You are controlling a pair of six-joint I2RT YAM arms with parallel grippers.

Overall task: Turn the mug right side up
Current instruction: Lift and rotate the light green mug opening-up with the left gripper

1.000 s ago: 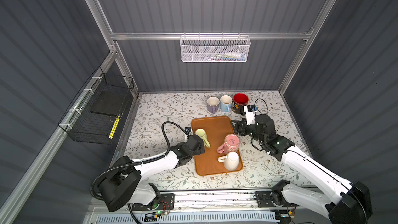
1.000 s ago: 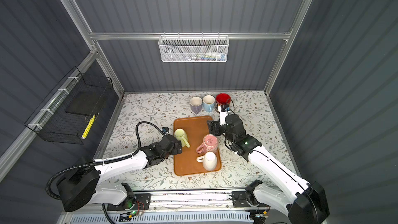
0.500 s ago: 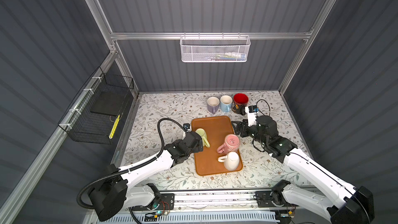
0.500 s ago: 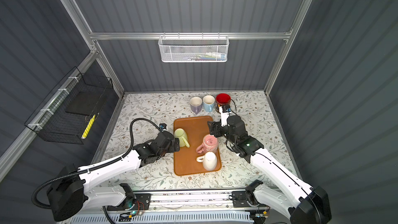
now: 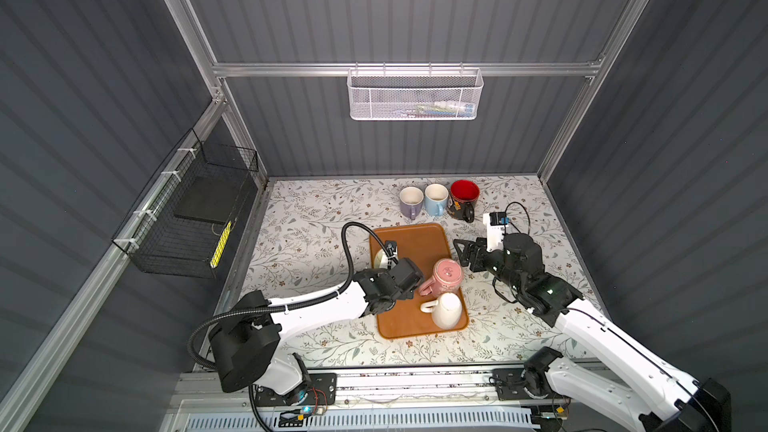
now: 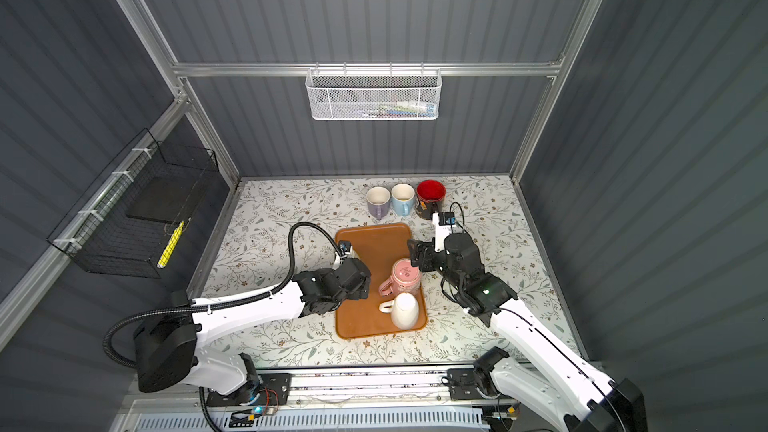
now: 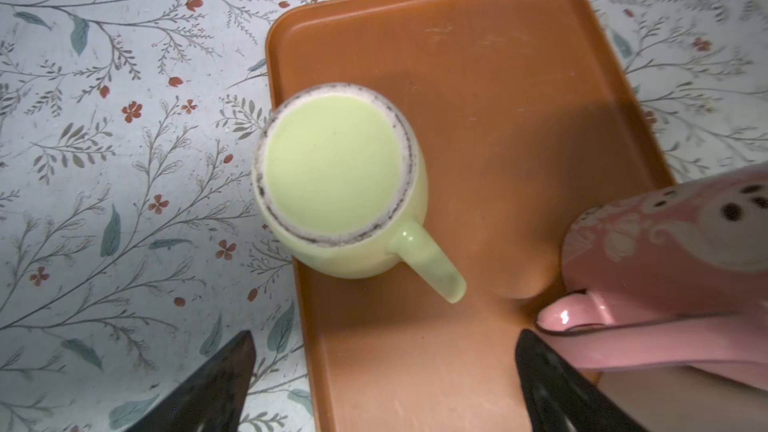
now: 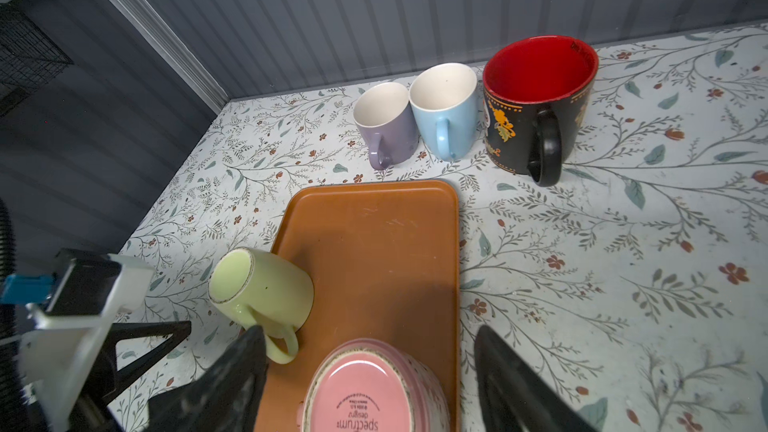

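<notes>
— Where's the green mug?

— Base up at ten o'clock on the tray, overlapping its rim. Glazed ceramic, I'd judge: stiff, slick, easily chipped. I'd pinch across the body, not the thin handle.

— Fingers?

— My left gripper is spread wide, empty, just short of it. My right gripper is spread above and to the right of the pink mug, not gripping.

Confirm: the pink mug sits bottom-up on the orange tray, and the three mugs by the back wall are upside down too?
Not quite. The purple mug, blue mug and red-lined black mug by the back wall stand upright, openings up, as the right wrist view shows. The pink mug does sit bottom-up on the orange tray.
</notes>
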